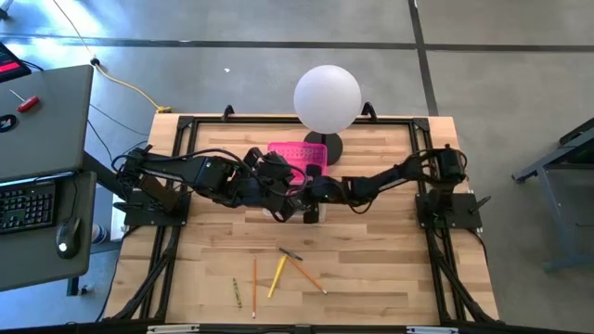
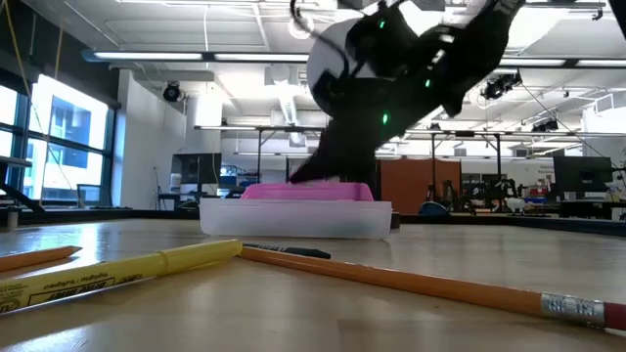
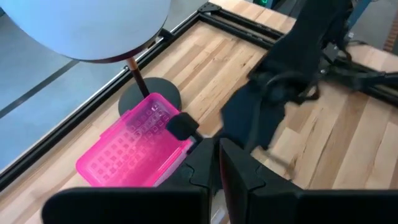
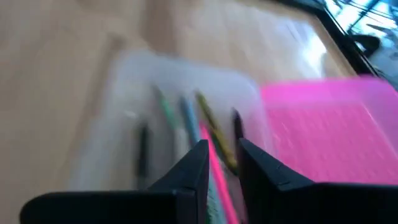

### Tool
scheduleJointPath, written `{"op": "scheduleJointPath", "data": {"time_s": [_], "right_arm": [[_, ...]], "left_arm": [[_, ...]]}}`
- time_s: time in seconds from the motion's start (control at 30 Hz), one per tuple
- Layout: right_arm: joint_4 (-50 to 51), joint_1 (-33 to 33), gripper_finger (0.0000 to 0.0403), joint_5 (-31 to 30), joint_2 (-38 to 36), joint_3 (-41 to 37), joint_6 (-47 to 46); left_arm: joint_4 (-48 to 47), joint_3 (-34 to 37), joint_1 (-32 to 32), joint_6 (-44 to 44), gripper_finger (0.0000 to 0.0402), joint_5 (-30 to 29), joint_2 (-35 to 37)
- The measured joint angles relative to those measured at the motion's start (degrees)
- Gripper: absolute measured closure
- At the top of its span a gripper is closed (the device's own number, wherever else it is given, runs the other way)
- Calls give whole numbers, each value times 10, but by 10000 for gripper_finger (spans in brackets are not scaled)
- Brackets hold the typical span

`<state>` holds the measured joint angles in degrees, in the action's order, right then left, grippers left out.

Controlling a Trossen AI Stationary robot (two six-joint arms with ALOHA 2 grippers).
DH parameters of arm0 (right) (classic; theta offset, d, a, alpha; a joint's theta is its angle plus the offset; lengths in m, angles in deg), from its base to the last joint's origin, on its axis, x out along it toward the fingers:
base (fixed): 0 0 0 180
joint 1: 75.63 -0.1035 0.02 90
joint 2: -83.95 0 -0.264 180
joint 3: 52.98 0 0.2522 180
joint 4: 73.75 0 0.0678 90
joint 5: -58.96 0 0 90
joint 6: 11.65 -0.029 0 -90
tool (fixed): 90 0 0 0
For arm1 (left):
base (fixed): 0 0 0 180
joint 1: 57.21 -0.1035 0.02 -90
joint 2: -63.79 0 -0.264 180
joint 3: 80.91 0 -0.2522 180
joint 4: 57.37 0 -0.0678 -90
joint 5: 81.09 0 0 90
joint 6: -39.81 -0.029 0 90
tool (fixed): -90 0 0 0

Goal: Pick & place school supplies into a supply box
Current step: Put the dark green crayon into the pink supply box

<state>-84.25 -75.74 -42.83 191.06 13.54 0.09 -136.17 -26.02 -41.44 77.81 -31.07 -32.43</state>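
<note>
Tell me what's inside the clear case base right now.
The right wrist view shows several thin pens and pencils lying in the clear base, green, blue, yellow and pink among them. The right gripper covers their near ends.

A: Where's the box?
B: Pencil case (image 1: 299,154) sits mid-table just in front of the lamp (image 1: 327,98); my two grippers meet over its near side. Several pens (image 4: 205,134) lie inside.
A: Leftovers?
B: Loose pencils (image 1: 278,274) lie near the table's (image 1: 390,269) front edge, well apart from it.

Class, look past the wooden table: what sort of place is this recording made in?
Probably a robotics lab or workshop: a bare concrete floor, long ceiling strip lights over open benches, and a grey desk with a black keyboard beside the wooden table.
</note>
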Motion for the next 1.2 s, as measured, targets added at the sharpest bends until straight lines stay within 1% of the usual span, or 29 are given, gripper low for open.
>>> {"op": "scheduleJointPath", "data": {"time_s": [0.1,0.17,0.23,0.3,0.37,0.4,0.43,0.57,0.63,0.7,0.83,1.03,1.2], "right_arm": [[11,-22,340,41,-31,0,-31],[29,-41,340,63,-50,0,-70],[51,-66,340,62,-65,0,-118],[56,-98,340,53,-68,0,-142],[55,-137,341,30,-65,-4,-160],[51,-160,341,7,-58,-6,-173],[47,-182,341,-24,-52,-9,-184],[59,-259,341,-186,-30,-13,-221],[53,-287,341,-230,-25,-13,-251],[46,-306,341,-246,-23,-12,-292],[27,-326,341,-248,-5,-12,-353],[-58,-340,341,-253,65,-12,-380],[-100,-348,341,-307,113,2,-383]], "left_arm": [[-22,0,1,11,341,2,0],[-40,0,1,32,341,8,0],[-61,0,1,49,341,14,0],[-77,0,1,65,341,17,-1],[-76,6,1,73,341,14,-6],[-78,10,1,73,341,9,-7],[-77,14,1,74,341,5,-8],[-50,36,1,75,341,5,-6],[-50,41,1,79,341,10,-8],[-50,42,1,92,341,13,-7],[-52,43,1,103,341,9,-7],[-50,43,1,104,341,5,-7],[-50,43,1,112,341,18,-7]]}}
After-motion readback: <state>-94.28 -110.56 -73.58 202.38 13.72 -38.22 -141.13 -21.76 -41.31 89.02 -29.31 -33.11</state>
